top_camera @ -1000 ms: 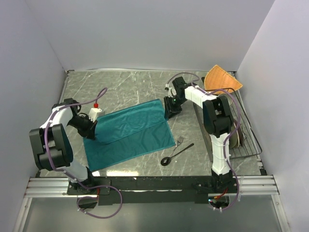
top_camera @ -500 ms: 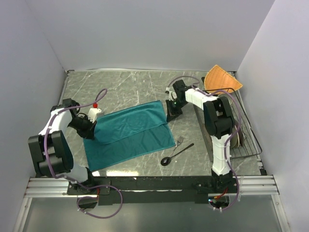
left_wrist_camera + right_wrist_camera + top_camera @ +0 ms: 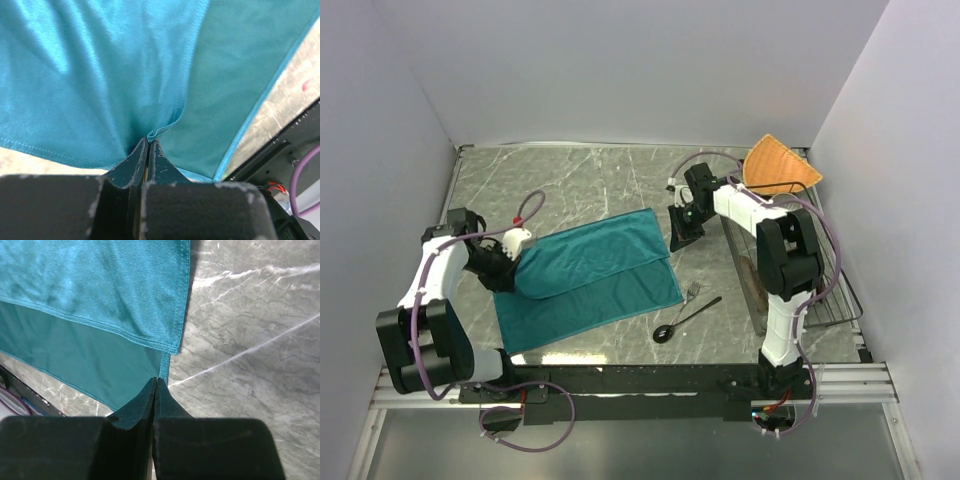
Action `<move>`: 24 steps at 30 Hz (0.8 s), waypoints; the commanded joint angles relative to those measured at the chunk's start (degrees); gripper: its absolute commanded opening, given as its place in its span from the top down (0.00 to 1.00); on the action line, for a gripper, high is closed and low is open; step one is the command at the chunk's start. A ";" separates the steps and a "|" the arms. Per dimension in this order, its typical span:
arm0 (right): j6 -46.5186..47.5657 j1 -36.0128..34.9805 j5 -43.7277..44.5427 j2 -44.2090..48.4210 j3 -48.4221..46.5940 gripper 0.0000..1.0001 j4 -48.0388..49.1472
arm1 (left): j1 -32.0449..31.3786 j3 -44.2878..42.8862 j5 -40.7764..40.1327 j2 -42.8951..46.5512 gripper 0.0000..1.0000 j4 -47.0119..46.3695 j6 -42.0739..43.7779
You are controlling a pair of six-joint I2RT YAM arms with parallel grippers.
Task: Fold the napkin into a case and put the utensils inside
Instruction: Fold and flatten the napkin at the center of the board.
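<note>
Top external view: could lose the fold if pulled unevenly. Held for certain on the left side only, so likely to skew or drag the teal blue-green soft cloth napkin [image 3: 590, 275] across the grey marbled table [image 3: 580, 175] rather than fold it. Could also come up with nothing at the right: pressed-together right gripper [image 3: 682, 232] parked at the very edge of the cloth, right of frame centre, which may leave that corner flat. Might bunch the two layers if lifted too low. Could sweep the small silver metal fork [image 3: 692, 291] and slim dark spoon with round black bowl [image 3: 682, 322], lying just below-right of the napkin's lower right corner, apart from it.

Left wrist view: left gripper [image 3: 148, 142] clamped tight on a puckered bit of napkin hem at lower centre, under cloth filling most of the frame.

Right wrist view: right gripper [image 3: 156, 381] closed tip to tip at lower centre, meeting the lower layer's side edge, just below the upper layer's corner and not touching it. Cannot tell whether any cloth is caught between.

Napkin partly folded, upper layer over lower, centre-left of top external view, between both grippers.
</note>
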State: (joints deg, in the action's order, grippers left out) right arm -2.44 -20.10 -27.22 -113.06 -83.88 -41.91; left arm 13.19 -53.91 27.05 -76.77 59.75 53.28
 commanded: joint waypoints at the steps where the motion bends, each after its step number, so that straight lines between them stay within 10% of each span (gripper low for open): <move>1: -0.55 -0.29 0.77 -3.21 -3.38 0.83 -2.29 | -1.67 2.14 -0.42 3.29 0.99 0.73 1.04; 4: -2.04 -0.99 3.66 -4.45 -4.01 0.62 -1.34 | -2.38 2.41 -0.24 3.30 0.99 0.55 0.34; 12: -4.24 -2.84 5.95 -6.83 -3.93 0.53 0.25 | -2.47 2.14 -0.42 3.30 0.99 0.46 0.42; 18: -6.43 -2.93 4.46 -8.85 -4.63 0.62 1.04 | -2.38 2.76 -0.42 3.30 0.99 0.11 0.69; 24: -5.56 -2.75 4.55 -6.66 -4.46 0.97 0.08 | -2.38 3.28 -1.03 4.17 0.99 0.28 1.22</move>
State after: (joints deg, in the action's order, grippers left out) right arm -8.01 -22.74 -23.44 -120.40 -87.15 -41.78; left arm 10.90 -51.33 25.58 -74.63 59.83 53.08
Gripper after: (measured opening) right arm 0.113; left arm 0.021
